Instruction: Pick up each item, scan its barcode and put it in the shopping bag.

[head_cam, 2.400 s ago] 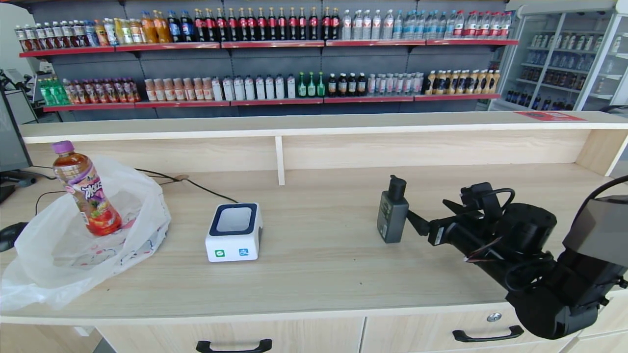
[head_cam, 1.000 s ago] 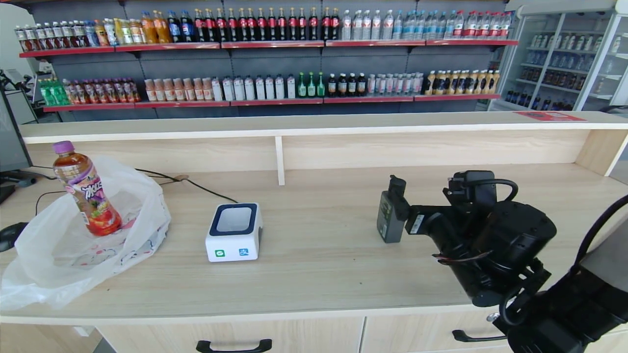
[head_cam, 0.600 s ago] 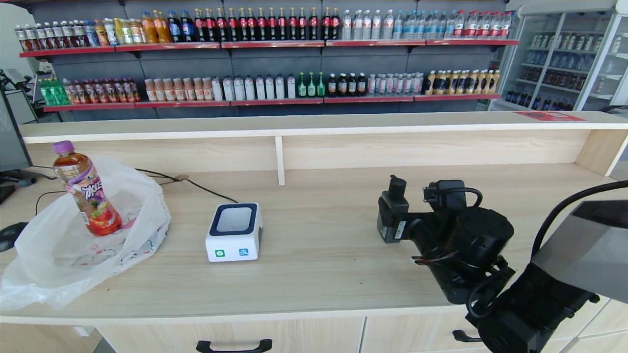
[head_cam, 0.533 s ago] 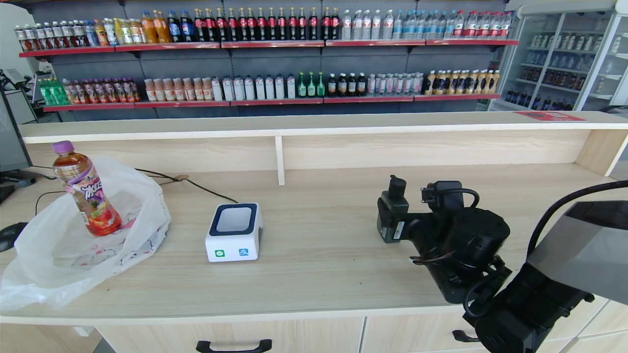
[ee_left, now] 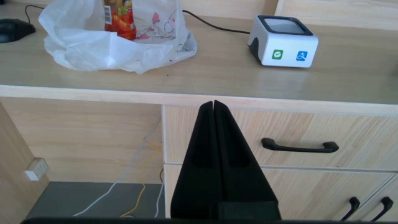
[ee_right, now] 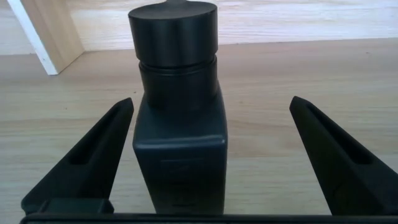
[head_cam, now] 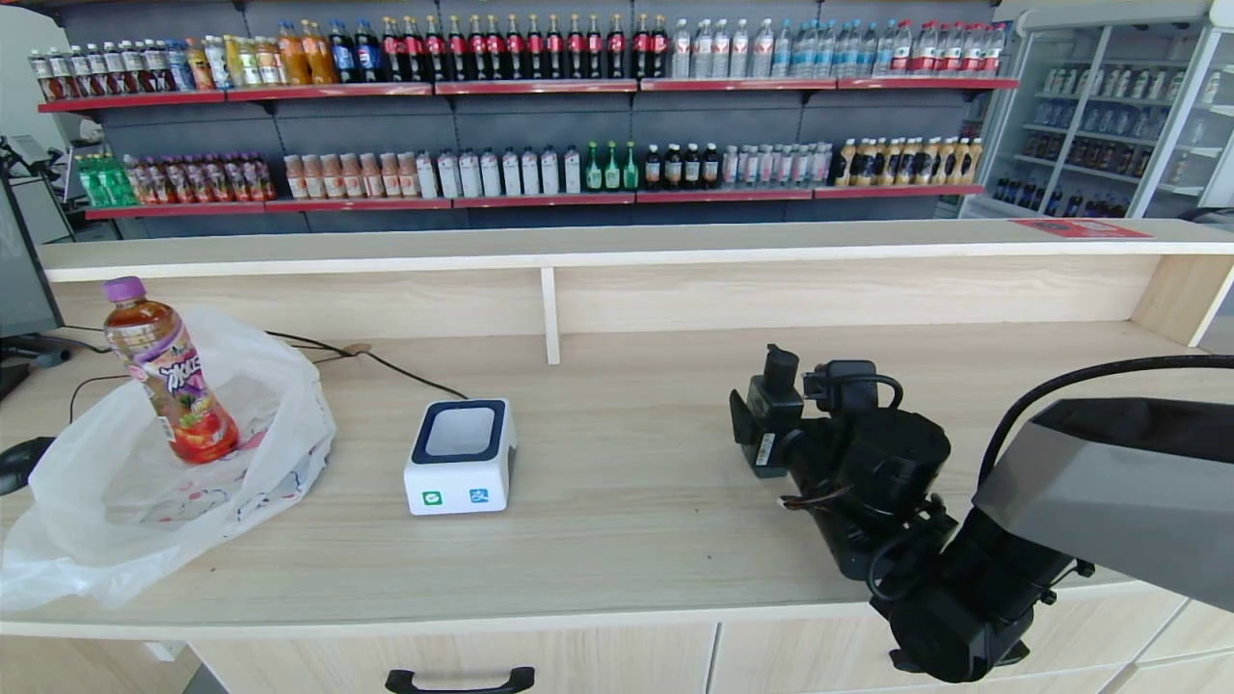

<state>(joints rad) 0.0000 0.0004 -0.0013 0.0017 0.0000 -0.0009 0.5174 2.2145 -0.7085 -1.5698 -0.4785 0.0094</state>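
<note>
Left tool (ee_left: 213, 107) held level in front of near edge of table (head_cam: 617, 540), higher than its top, before drawer handle (ee_left: 300, 147), fingers pressed together. On table's right side, right tool (ee_right: 211, 102) spread wide, fingers flanking upright dark bottle (head_cam: 774, 386), not clamped.

White scanner (head_cam: 461, 455) sat mid-table, dark blue rim, green and blue icons on near face. Cable (head_cam: 386, 364) ran off far-left.

Shopping bag (head_cam: 116, 501) lay at left, tilted purple-capped drink bottle (head_cam: 170, 376) inside, colourful label.

Far: red shelves (head_cam: 530, 87) of drinks, glass-door fridge (head_cam: 1109, 116) at right.
</note>
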